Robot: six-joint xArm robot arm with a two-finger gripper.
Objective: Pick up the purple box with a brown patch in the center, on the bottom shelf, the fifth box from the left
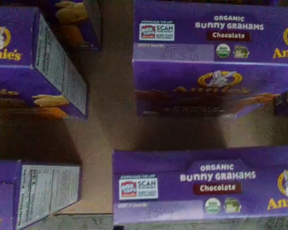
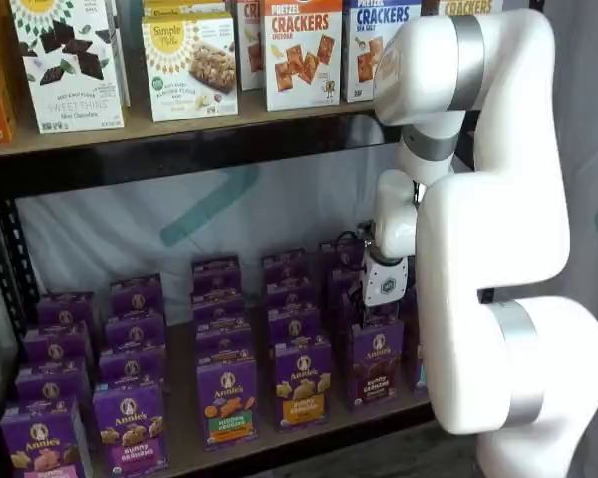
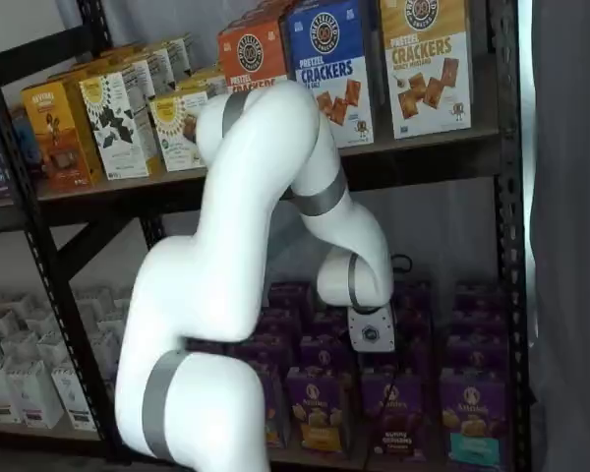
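A: Where is the small upright purple carton with the chocolate-brown centre panel (image 2: 377, 361)?

B: At the front of the tan wooden bottom shelf (image 2: 184, 423) — directly beneath the white gripper body (image 2: 387, 284).

A: The claw?

B: Fingers hidden; jaws spread wide, holding nothing.

A: Handling?

B: Probably light, stiff cardboard, crushable — grip the narrow sides near the top.

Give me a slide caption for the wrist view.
Looking down on purple Annie's Organic Bunny Grahams Chocolate cartons standing in rows on the tan shelf board.
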